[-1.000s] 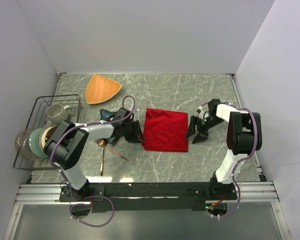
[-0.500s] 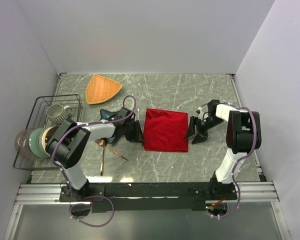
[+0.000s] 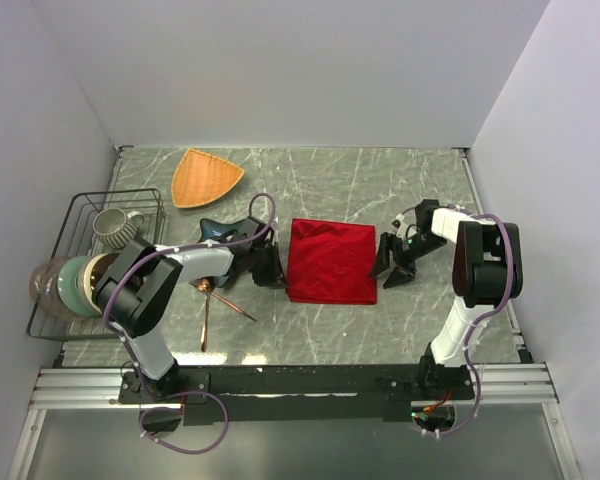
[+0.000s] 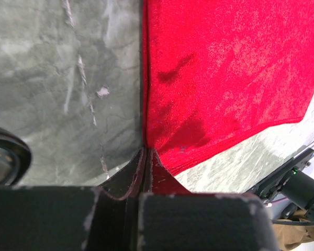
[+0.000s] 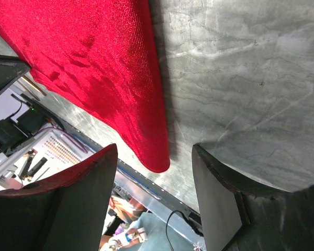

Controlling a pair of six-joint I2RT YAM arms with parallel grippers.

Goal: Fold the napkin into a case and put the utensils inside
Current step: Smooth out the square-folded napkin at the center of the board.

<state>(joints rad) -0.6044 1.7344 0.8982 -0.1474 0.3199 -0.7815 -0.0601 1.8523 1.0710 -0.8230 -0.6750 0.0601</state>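
Left wrist: left gripper (image 4: 146,154) is closed, tips right at the left hem of the napkin (image 4: 225,78), close to its near-left corner. Can't tell whether cloth is actually pinched between the pads or they just sit on the edge. Right wrist: right gripper (image 5: 154,151) is partly open and low over the table (image 5: 240,78). The napkin's near-right corner lies between the fingers and touches neither.

Top view: napkin lies flat mid-table as a rough square, with one gripper at each side edge. Utensils (image 3: 212,292) lie on the table left of the left gripper, apart from the cloth, not yet in play.

Handling, my read:
- Cloth is light and soft with no stiffness, so it will droop and drag from whatever point is held.
- The pile should give the pads decent friction, so slip is a minor worry. Nothing fragile.
- Best hold is at corners or hem, pinching all layers. The near edge looks layered, so a shallow pinch may lift only the top ply.
- Both sides should lift together or the fold line skews.
- The tabletop looks smooth, so the free part will likely slide rather than stay put.
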